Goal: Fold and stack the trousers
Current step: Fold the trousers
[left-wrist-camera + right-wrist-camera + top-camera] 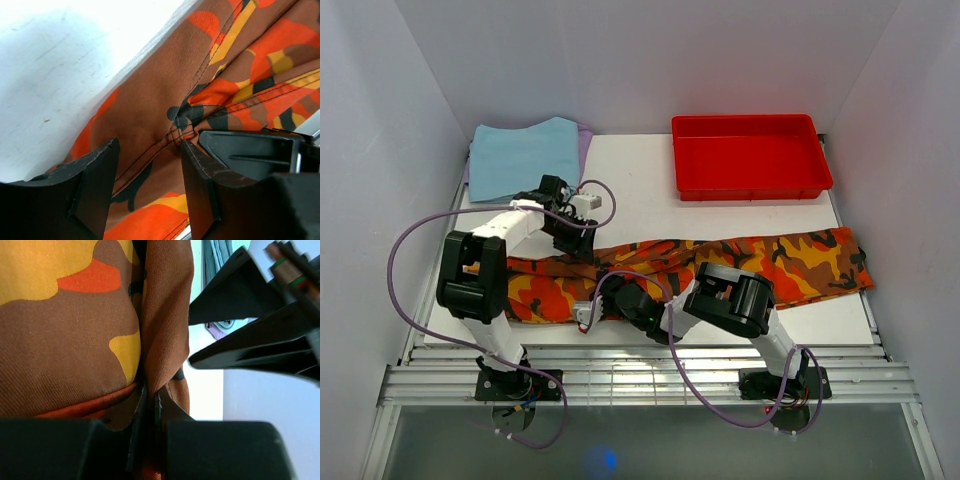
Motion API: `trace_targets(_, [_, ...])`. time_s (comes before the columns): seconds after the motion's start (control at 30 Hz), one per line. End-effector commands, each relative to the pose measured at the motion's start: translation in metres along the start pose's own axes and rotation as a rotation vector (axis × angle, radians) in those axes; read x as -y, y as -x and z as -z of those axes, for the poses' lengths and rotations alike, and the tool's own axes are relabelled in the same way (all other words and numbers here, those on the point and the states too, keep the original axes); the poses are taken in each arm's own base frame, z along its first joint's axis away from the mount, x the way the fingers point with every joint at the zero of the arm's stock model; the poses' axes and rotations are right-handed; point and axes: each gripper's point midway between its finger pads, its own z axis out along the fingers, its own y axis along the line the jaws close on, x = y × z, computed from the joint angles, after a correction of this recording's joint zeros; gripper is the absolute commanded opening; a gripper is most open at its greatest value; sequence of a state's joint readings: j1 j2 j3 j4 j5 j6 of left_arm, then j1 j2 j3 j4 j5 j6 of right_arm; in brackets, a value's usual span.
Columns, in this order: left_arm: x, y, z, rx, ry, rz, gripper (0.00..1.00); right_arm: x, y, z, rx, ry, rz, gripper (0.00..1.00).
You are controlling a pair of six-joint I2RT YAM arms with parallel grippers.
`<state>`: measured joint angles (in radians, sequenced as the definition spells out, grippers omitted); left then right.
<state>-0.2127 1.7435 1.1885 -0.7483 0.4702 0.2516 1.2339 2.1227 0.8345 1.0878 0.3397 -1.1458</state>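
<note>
Count: 1 pair of soft cloth trousers in orange/red/yellow/black camouflage print (770,262), 1 red rectangular plastic tray (750,190), 1 folded plain light blue cloth (520,160) with 1 lilac cloth (584,145) peeking out from under its right edge, 2 arms, 2 purple cables (405,260).

Trousers lie stretched left to right across the near half of the white table board (640,200). Waist end is near the left arm. Leg ends reach the right edge, below the tray. They are flat, with a slight bunch in the middle. Tray sits far right, blue cloth far left, both well apart from the trousers.

Left gripper (575,238) is down over the trousers' far edge, left of centre. In the left wrist view its fingers (95,185) are spread apart, with a stitched seam junction of the cloth (175,132) between the tips (149,145). Nothing is clamped.

Right gripper (592,312) is at the middle of the trousers' width, just beside the left one. In the right wrist view its fingers (210,450) are pressed together (151,405), pinching a raised fold of brown-patch fabric (165,315).

A black part at the right of the left wrist view touches the cloth; can't tell what it belongs to.
</note>
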Motion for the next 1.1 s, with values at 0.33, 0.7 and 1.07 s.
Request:
trace_targets(0.33, [0.019,-0.021,-0.024,-0.112,0.007,-0.105,0.36,-0.069,-0.026,0.016,-0.094,0.201,0.030,0.19])
trace_targets(0.7, [-0.008,0.037,0.002,0.006,0.167,-0.129,0.00,-0.074,-0.030,0.019,-0.112,0.221,0.037,0.83])
trace_targets(1.07, [-0.061,0.092,0.015,0.095,0.255,-0.088,0.00,-0.076,-0.028,0.021,-0.098,0.231,0.048,0.65])
